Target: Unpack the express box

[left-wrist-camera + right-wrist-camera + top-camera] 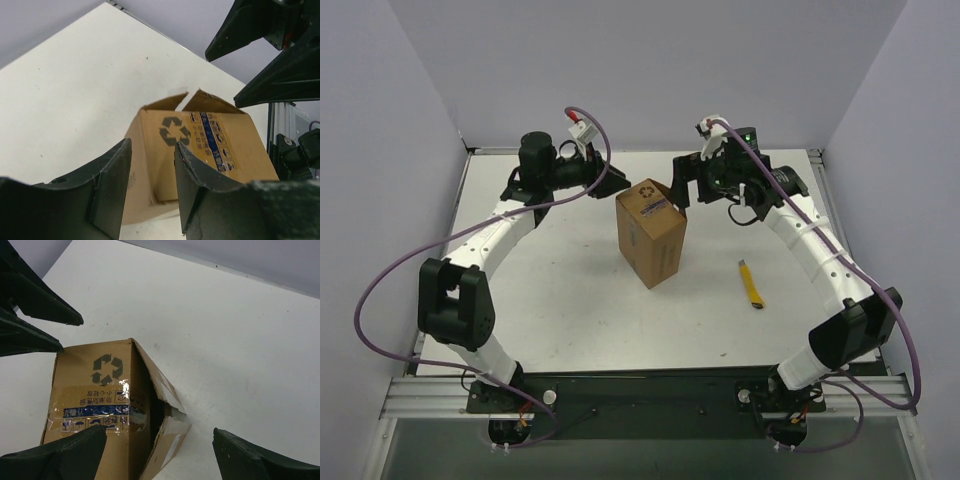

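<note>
The express box (651, 232) is a brown carton standing on end at the table's middle, with a recycling mark, a blue printed band and clear tape on its upper face. In the right wrist view the box (97, 390) has its side flaps split apart, showing a dark gap. My left gripper (618, 183) is open and empty just left of the box top; the box (210, 145) shows beyond its fingers (107, 185). My right gripper (681, 188) is wide open and empty just right of the box top, with one finger (65, 455) over the box face.
A small yellow utility knife (751, 283) lies on the white table (550, 290) to the right of the box. Grey walls close the table at the back and both sides. Each wrist view shows the other gripper's dark fingers (260, 30) (35, 295) close by.
</note>
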`<state>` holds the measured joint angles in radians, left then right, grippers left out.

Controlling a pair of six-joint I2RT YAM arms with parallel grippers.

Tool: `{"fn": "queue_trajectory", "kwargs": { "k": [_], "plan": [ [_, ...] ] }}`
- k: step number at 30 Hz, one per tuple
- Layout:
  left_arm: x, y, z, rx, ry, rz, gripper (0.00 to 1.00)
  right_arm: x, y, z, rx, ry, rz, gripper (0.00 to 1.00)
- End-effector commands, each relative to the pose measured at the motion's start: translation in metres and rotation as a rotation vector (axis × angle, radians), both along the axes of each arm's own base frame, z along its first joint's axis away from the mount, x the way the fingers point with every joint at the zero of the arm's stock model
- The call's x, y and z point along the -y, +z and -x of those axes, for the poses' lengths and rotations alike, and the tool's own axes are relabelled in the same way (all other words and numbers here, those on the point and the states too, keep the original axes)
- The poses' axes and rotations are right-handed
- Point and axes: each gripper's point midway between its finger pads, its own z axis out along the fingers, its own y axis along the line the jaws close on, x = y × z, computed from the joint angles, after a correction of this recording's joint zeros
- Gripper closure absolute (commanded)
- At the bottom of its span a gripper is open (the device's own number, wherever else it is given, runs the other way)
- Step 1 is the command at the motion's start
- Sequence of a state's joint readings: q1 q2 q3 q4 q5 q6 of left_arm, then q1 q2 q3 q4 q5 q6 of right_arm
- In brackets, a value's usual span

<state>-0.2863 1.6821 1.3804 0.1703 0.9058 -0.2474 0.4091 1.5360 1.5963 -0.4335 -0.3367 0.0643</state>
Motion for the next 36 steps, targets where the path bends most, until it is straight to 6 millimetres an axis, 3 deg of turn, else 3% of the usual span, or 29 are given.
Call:
{"fn": "queue_trajectory", "kwargs": {
  "k": [1,5,14,17,20,24,25,29,31,32,33,34,35,36],
  "plan": [
    [-0.008,0.015,0.021,0.061,0.012,-0.014,0.51,-0.003,0.000,-0.002,-0.021,-0.088,0.011,0.13],
    [-0.011,0.009,0.032,0.053,0.008,-0.023,0.51,0.015,-0.018,-0.005,-0.062,-0.190,0.086,0.20],
    [-0.011,0.002,0.042,0.027,-0.001,-0.022,0.51,0.018,-0.048,-0.001,-0.158,-0.230,0.112,0.35],
    [-0.010,-0.001,0.046,0.020,-0.007,-0.023,0.51,0.015,-0.056,0.000,-0.203,-0.234,0.104,0.49],
    [-0.012,-0.001,0.046,0.021,-0.003,-0.027,0.51,0.012,-0.060,-0.004,-0.238,-0.217,0.096,0.71],
    [-0.017,0.005,0.040,0.048,0.013,-0.040,0.51,-0.004,-0.036,-0.019,-0.174,-0.114,0.088,1.00],
    [-0.019,0.007,0.037,0.052,0.022,-0.041,0.51,-0.012,-0.019,-0.026,-0.128,-0.082,0.069,1.00],
    [-0.027,0.025,0.026,0.097,0.053,-0.042,0.51,-0.031,0.018,-0.038,0.018,0.035,0.080,1.00],
    [-0.032,0.030,0.021,0.119,0.068,-0.051,0.51,-0.037,0.033,-0.036,0.105,0.100,0.116,1.00],
    [-0.034,0.031,0.020,0.126,0.075,-0.057,0.51,-0.039,0.027,-0.032,0.110,0.121,0.126,1.00],
    [-0.035,0.037,0.019,0.147,0.077,-0.060,0.51,-0.047,0.037,-0.034,0.183,0.142,0.112,1.00],
    [-0.035,0.038,0.018,0.152,0.084,-0.065,0.51,-0.044,0.056,-0.024,0.253,0.145,0.087,1.00],
    [-0.037,0.041,0.017,0.162,0.092,-0.064,0.51,-0.045,0.026,-0.015,0.231,0.170,0.100,1.00],
    [-0.036,0.043,0.017,0.169,0.091,-0.063,0.51,-0.051,0.064,-0.005,0.408,0.185,0.029,1.00]
  ]
}}
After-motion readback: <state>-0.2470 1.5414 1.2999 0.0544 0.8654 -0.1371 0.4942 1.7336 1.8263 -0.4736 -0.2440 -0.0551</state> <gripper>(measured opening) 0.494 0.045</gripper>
